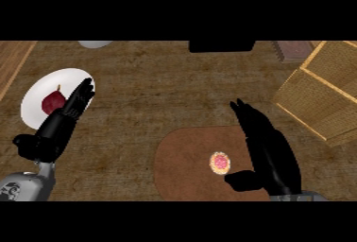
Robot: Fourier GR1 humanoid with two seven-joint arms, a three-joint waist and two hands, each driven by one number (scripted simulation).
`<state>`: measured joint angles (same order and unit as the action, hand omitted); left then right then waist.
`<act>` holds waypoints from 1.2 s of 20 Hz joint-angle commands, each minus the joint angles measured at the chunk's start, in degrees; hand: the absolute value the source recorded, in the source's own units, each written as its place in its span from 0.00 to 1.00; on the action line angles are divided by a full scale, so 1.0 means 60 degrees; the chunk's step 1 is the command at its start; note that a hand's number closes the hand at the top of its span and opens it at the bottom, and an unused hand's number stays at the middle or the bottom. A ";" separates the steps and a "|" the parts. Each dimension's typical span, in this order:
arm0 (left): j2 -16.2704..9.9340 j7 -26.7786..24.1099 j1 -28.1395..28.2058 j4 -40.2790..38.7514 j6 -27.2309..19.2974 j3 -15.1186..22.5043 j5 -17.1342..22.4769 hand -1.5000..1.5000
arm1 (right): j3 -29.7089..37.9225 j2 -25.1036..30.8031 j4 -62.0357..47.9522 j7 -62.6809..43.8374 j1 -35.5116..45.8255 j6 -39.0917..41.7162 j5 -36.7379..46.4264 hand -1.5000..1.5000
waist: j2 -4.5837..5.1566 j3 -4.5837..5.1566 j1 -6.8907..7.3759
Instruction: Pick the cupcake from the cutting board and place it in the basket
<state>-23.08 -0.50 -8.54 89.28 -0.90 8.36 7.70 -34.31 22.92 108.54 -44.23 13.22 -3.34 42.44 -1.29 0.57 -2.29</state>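
The cupcake [220, 162], pale with a pink top, sits on the round brown cutting board [185, 160] in the lower middle of the head view. My right hand [268, 151] lies just right of it, fingers straight and pointing away, thumb [241, 180] below the cupcake; it is open and not holding it. The wicker basket [327, 90] stands at the right edge, beyond the right hand. My left hand [63, 118] rests open at the left, its fingers over a white plate.
A white plate [38, 94] with a dark red fruit [54, 101] lies at the left. A black object [222, 46] and a pale round thing [94, 44] sit at the far edge. A wooden strip [14, 61] borders the counter's left.
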 commanded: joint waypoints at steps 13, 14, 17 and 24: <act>0.0104 -0.0027 0.0147 0.0334 0.0431 -0.0136 0.0090 0.50 | 0.1295 0.0767 0.5400 -0.5805 0.0168 0.4825 -0.3617 0.00 | 0.0159 -0.0074 0.0318; 0.0051 0.0049 -0.0257 0.0071 0.0391 -0.0285 0.0015 0.50 | 0.1286 0.0852 0.5405 -0.5836 0.0175 0.4897 -0.3667 0.00 | 0.0170 -0.0073 0.0273; 0.0141 0.0510 -0.0328 0.0445 0.0517 -0.0372 0.0189 0.50 | 0.1060 0.0575 0.5691 -0.5709 -0.0150 0.4470 -0.3081 0.00 | 0.0173 -0.0085 0.0300; 0.0659 0.0007 -0.0514 -0.0116 0.0466 -0.0206 -0.0491 0.50 | 0.0789 -0.0313 0.3168 -0.2953 -0.0755 0.3113 -0.1441 0.00 | 0.0216 -0.0097 0.0353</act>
<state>-20.78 -0.10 -10.09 89.60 2.27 6.47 6.50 -27.08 23.90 132.22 -62.31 10.89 19.28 26.84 -0.12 0.05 -0.24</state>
